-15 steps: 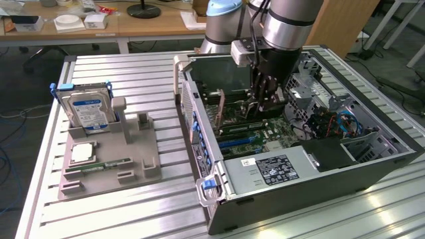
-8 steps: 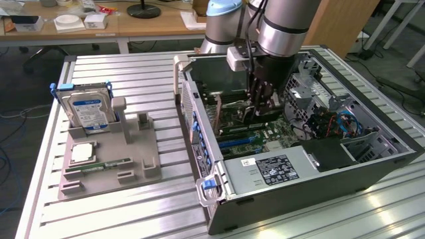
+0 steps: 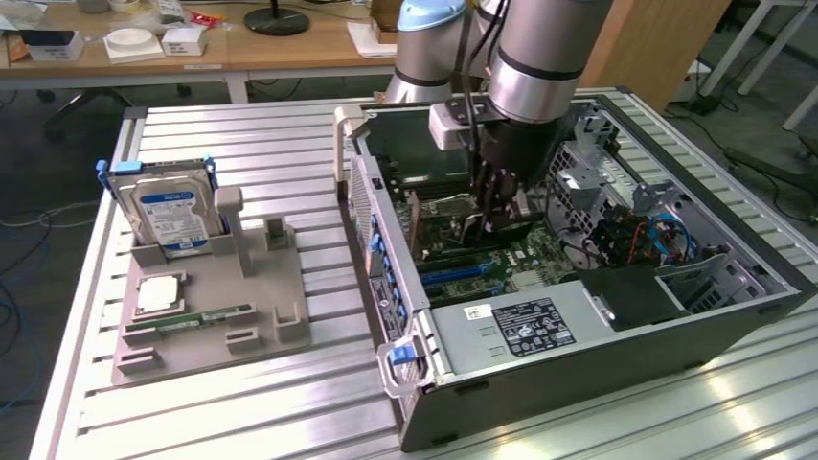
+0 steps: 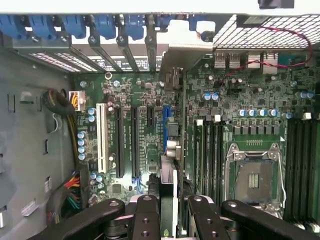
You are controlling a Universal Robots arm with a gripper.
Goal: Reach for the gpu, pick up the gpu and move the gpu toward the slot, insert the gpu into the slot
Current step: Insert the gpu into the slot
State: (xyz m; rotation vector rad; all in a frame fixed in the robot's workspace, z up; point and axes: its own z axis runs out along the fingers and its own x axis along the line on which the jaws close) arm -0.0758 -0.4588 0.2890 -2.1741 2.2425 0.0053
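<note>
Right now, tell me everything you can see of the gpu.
The gpu appears edge-on in the wrist view: a thin card, dark with pale silvery parts along its edge. It stands upright on edge, clamped between the gripper's fingers. It lies along the blue slot on the green motherboard, just beside or over it. I cannot tell whether it is seated there.

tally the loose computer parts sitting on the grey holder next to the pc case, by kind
hard drive: 1
cpu: 1
green memory stick: 1
total: 3
</note>
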